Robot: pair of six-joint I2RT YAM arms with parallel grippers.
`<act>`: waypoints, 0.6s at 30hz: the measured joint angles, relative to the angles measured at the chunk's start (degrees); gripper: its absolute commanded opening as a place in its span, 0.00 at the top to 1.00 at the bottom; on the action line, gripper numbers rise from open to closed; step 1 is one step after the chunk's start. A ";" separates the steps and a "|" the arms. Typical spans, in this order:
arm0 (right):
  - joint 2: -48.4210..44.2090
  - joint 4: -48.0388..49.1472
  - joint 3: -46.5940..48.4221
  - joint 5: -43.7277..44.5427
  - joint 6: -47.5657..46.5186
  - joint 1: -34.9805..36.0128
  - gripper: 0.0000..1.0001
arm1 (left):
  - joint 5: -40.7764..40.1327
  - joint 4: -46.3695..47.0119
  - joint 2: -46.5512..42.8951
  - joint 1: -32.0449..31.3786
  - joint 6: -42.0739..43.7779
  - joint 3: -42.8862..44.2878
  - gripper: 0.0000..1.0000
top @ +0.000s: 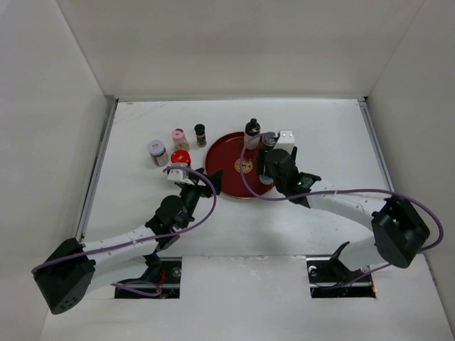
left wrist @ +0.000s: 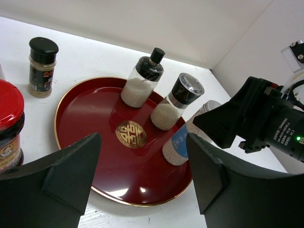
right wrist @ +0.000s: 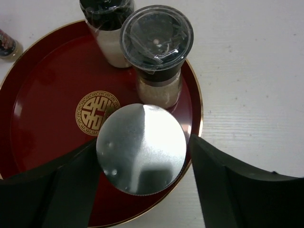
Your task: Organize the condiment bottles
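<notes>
The round dark-red tray [top: 231,153] holds a black-topped bottle [top: 252,131], a grey-capped grinder [top: 269,141] and a silver-capped shaker [right wrist: 141,147]. My right gripper [right wrist: 143,156] is open, with one finger on each side of the silver-capped shaker [left wrist: 183,140], which stands near the tray's right rim. My left gripper [left wrist: 142,175] is open and empty, high over the tray's near left edge. Left of the tray stand the red-capped jar [top: 180,157], the pink-capped jar [top: 179,136], the black-capped jar [top: 200,133] and the white-lilac-capped jar [top: 156,150].
The small white piece just right of the tray is part of my right arm. White walls close in the table on the left, back and right. Both arms reach in from the near edge and almost meet at the tray.
</notes>
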 measured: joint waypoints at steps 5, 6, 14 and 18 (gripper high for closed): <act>0.24 0.57 -0.02 0.02 -0.20 1.07 0.04 | -0.79 -4.79 -2.03 0.00 -0.50 0.74 0.29; 0.00 0.57 -0.02 0.00 -0.26 1.14 0.03 | -1.20 -6.86 -2.78 0.00 -0.83 1.57 0.29; -12.26 0.94 -1.77 -1.05 -0.31 1.51 0.00 | -5.88 -23.89 -5.33 0.61 -3.15 14.45 0.25; -18.34 1.38 -4.15 -1.27 -0.50 1.51 0.40 | -9.68 -32.50 -5.33 2.89 -3.21 20.15 0.18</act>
